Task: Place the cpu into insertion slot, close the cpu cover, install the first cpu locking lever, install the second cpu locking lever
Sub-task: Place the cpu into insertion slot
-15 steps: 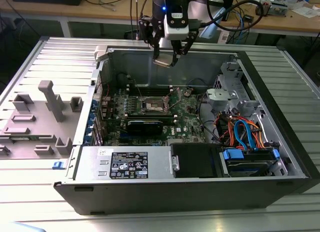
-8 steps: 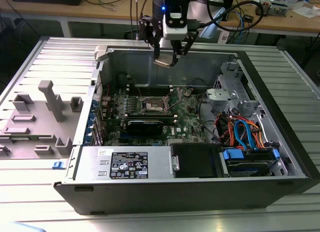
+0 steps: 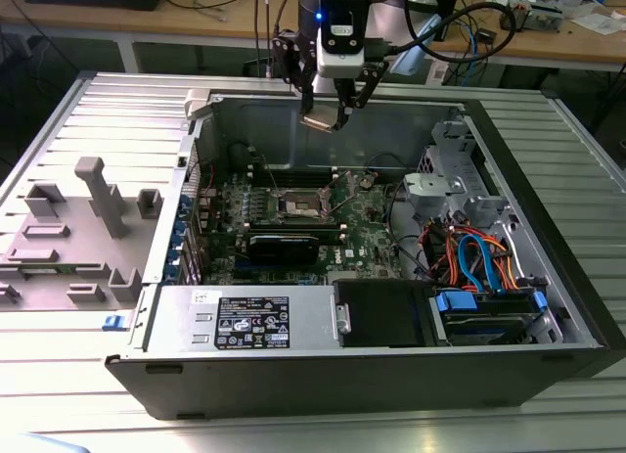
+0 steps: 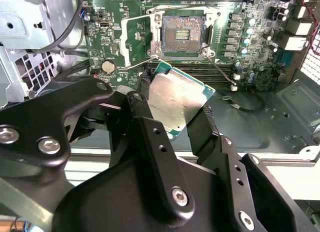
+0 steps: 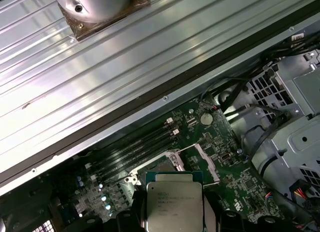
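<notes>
In the exterior view, the gripper (image 3: 328, 109) hangs over the open computer case (image 3: 372, 375), close to its far wall. Its fingers are drawn in narrow on the cpu (image 3: 322, 121), which shows as a small pale plate pinched between the tips. The chip is in the air, well above the green motherboard (image 3: 367, 233). The insertion slot (image 3: 296, 206) lies lower in the case, apart from the chip, as a dark square with a silver rim.

In the second wrist view, the gripper (image 4: 176, 117) clamps the cpu (image 4: 180, 97) from two opposite sides, and one of the black fingers (image 4: 150, 137) presses against each edge. The silvery top faces the camera with a thin green border, and the chip sits turned at an angle to the socket. Beyond it, the insertion slot (image 4: 182, 32) is bare, its field of contacts exposed. The cpu cover (image 4: 124, 41) stands swung open just beside the slot.

In the first wrist view, the cpu (image 5: 174, 204) is gripped between the dark fingertips of the gripper (image 5: 175, 219), its metal top facing the camera. It hangs over the motherboard (image 5: 235, 192) and hides part of the silver socket frame behind it.
</notes>
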`<state>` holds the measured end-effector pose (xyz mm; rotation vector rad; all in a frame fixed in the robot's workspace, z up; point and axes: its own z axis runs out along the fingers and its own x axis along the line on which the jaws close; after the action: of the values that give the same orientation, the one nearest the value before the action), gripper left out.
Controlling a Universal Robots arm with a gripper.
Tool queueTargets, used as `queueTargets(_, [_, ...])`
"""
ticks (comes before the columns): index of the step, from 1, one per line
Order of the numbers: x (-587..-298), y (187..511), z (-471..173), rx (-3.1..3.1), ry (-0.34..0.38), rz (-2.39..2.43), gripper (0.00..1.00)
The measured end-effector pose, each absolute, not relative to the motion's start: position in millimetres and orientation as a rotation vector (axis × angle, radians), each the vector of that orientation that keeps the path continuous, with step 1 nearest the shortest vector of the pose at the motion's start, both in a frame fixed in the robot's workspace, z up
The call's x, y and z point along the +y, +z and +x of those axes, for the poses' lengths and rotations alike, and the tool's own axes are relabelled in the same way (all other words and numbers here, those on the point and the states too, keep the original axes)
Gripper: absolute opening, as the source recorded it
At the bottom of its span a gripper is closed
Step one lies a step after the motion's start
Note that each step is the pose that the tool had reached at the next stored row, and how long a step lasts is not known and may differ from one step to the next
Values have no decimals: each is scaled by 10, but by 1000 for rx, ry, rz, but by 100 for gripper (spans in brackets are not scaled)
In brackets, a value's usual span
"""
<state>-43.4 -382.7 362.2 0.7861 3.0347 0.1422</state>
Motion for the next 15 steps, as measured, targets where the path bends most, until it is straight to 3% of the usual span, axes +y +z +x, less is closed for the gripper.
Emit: queueTargets(15, [-3827,3622,-434,3015,142,850,55])
